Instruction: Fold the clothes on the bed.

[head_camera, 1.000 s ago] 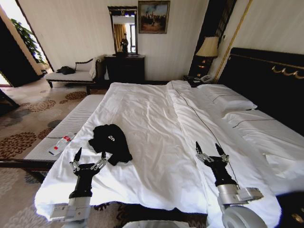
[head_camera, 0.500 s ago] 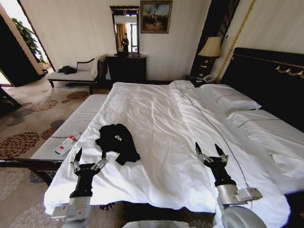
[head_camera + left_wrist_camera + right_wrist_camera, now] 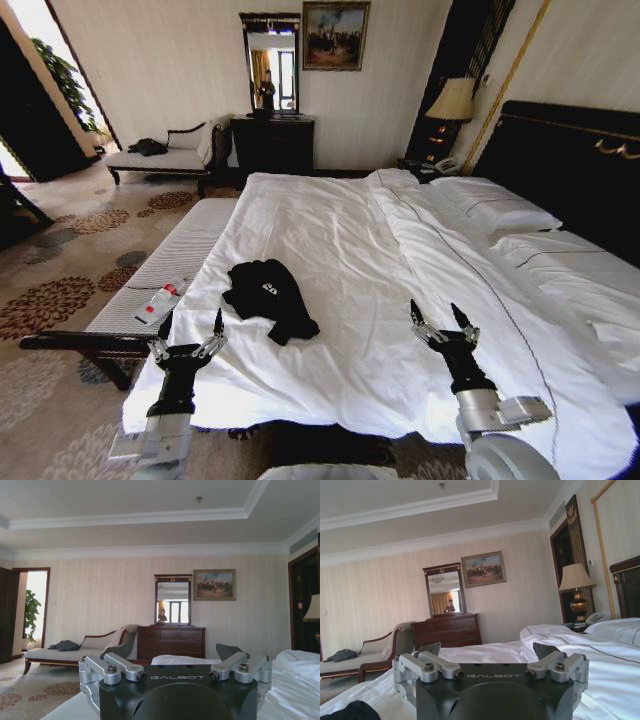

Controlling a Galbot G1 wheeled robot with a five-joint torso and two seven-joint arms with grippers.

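Note:
The clothes [image 3: 269,297], a crumpled black T-shirt with a bit of white lettering, lie on the white bed [image 3: 380,260] near its front left corner. My left gripper [image 3: 189,328] is held open in front of the bed's corner, just left of and nearer than the shirt, with nothing between its fingers. My right gripper [image 3: 437,317] is open over the duvet, well to the right of the shirt, also holding nothing. The wrist views show each gripper's open fingers [image 3: 120,666] [image 3: 431,665], and a dark edge of the shirt [image 3: 347,711] appears in the right wrist view.
A pale striped bench [image 3: 160,275] runs along the bed's left side with a small red-labelled bottle [image 3: 159,302] on it. A chaise [image 3: 160,158], a dark dresser [image 3: 270,145] with mirror, and a lamp [image 3: 451,105] stand at the far wall. Patterned carpet lies to the left.
The whole head view has shifted: bed, shirt and bench now sit farther right in the picture, so the camera has moved. Both grippers keep their pose and stay open.

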